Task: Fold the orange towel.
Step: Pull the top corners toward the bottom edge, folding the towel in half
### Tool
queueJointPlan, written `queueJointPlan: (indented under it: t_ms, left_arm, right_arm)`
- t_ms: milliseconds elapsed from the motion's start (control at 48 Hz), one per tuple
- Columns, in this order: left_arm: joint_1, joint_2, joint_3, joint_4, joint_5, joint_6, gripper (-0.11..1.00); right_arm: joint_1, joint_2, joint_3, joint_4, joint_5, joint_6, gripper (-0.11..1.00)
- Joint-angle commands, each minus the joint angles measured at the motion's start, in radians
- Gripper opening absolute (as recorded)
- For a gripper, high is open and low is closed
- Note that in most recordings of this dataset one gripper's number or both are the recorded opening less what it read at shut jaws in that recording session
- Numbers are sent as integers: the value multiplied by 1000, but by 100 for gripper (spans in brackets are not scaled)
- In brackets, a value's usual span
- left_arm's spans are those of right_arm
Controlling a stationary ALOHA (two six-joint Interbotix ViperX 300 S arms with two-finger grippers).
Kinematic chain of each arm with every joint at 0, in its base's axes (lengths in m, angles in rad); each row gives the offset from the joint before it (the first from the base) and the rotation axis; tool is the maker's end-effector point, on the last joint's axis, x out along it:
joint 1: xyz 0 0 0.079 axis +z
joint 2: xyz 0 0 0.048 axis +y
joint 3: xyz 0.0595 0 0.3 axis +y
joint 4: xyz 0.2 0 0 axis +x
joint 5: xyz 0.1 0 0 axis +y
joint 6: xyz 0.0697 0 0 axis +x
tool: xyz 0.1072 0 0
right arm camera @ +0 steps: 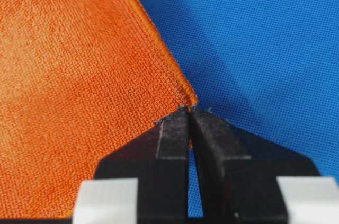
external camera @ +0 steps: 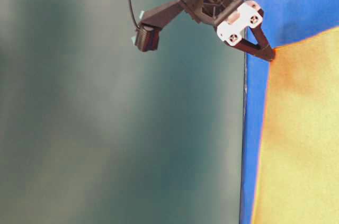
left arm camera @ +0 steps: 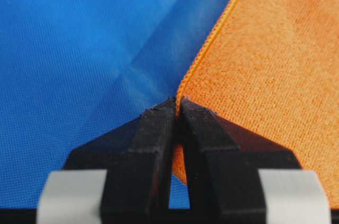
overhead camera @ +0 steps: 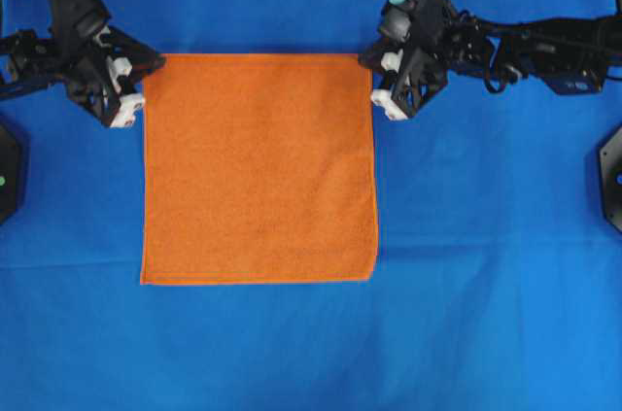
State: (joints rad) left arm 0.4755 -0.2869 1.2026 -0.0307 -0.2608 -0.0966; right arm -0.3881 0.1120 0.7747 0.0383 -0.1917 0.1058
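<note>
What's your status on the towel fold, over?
Left gripper shut on towel corner. Right gripper shut on opposite corner. Orange towel flat, unfolded. Nothing in the way.

The orange towel (overhead camera: 259, 168) is matt terry cloth, fuzzy and looped, with a thin stitched hem along its edges. The worktop (overhead camera: 486, 236) wears a blue woven cloth, finely textured, with soft creases. The left end effector (left arm camera: 178, 108) and right end effector (right arm camera: 189, 112) have fingers of matt black plastic, faintly ridged, on smooth white plastic blocks.
</note>
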Motion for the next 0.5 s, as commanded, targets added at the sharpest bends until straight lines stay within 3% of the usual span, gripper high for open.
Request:
queueJointPlan:
  t_ms: [0, 229, 479]
  left_arm:
    - [-12, -26, -2, 2, 6, 2, 1]
    - [-60, -29, -2, 3, 21, 0, 1]
    - [-193, -78, -5, 2, 135, -8, 1]
  right_arm:
    - [5, -29, -5, 2, -2, 2, 2]
    - [20, -54, 0, 2, 9, 3, 2]
    - [144, -175, 12, 3, 135, 8, 2]
